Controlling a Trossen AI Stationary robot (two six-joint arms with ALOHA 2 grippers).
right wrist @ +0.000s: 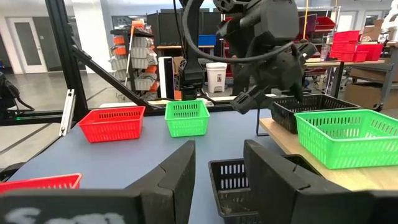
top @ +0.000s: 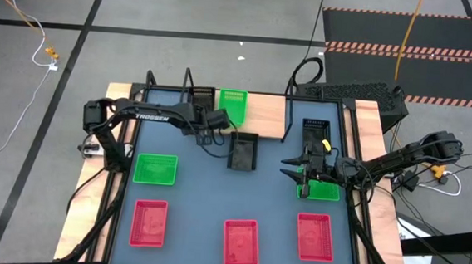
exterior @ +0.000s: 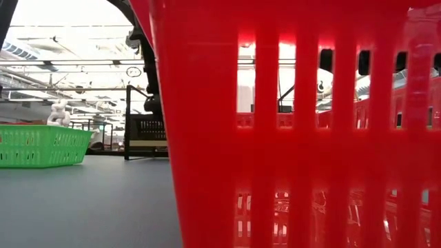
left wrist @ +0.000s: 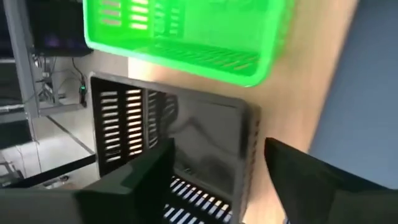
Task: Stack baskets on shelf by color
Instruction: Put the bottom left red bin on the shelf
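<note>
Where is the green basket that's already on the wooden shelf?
In the high view, the green basket sits on the shelf at the table's far edge, beside a black basket, just beyond the left gripper.

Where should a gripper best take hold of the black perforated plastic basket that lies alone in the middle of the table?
Probably one long side wall of the black perforated plastic basket, coming from straight above: it sits upright, mouth open, with clear table around it, so a finger fits inside the thin rim.

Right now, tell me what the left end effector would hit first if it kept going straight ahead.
Probably the black basket on the shelf, directly ahead of the open left end effector; the green basket sits beyond it.
</note>
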